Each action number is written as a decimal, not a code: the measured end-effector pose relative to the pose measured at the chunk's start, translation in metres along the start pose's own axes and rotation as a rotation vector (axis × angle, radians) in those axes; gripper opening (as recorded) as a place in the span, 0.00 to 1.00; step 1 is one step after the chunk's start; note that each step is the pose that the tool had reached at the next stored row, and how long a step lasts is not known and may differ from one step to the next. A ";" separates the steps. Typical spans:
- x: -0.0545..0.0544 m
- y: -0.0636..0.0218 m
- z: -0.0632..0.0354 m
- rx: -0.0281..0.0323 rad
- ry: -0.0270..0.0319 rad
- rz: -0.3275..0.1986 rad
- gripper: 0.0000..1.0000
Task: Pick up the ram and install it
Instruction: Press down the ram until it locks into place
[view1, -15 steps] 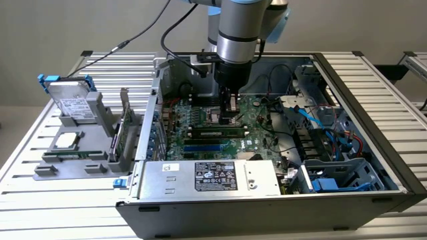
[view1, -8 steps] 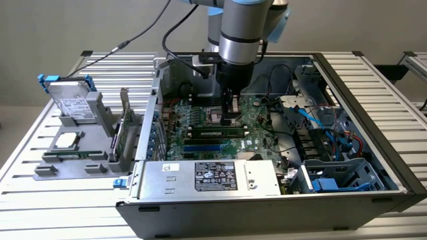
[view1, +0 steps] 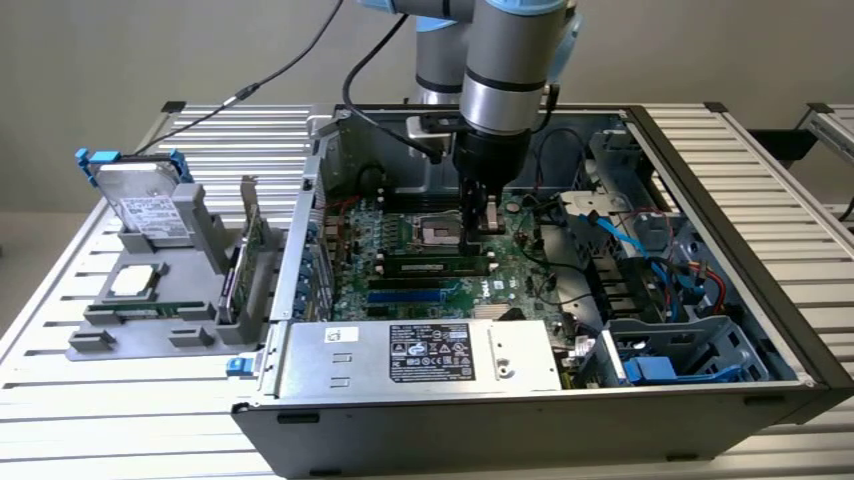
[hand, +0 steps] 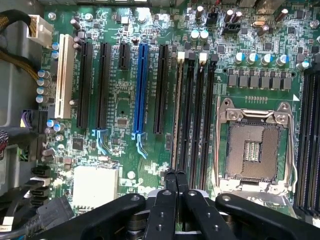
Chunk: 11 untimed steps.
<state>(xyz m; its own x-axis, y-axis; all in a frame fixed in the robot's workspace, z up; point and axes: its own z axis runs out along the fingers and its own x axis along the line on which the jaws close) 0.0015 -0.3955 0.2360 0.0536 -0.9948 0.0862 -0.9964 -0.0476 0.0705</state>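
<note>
1. Looking into the open computer case (view1: 747, 300), you find the tool (view1: 478, 215) down over the motherboard (hand: 125, 110), next to the empty processor socket (hand: 252, 145).
2. Your tool (hand: 175, 182) has its fingers pressed together, empty, directly above the ram (hand: 176, 115).
3. The ram (view1: 430, 266) sits edge-on in the memory slot farthest from the socket.
4. Its long axis runs straight away from the fingertips, parallel to the blue expansion slot (hand: 140, 90).
</note>
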 end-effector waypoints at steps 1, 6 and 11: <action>0.000 0.0000 0.0000 -0.0001 0.0001 0.000 0.10; -0.001 -0.0001 0.0006 0.0000 0.0001 0.000 0.10; -0.001 -0.0003 0.0044 0.0001 0.0000 0.000 0.10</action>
<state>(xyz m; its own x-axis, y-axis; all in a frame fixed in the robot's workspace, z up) 0.0015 -0.3945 0.2315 0.0532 -0.9949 0.0862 -0.9964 -0.0472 0.0704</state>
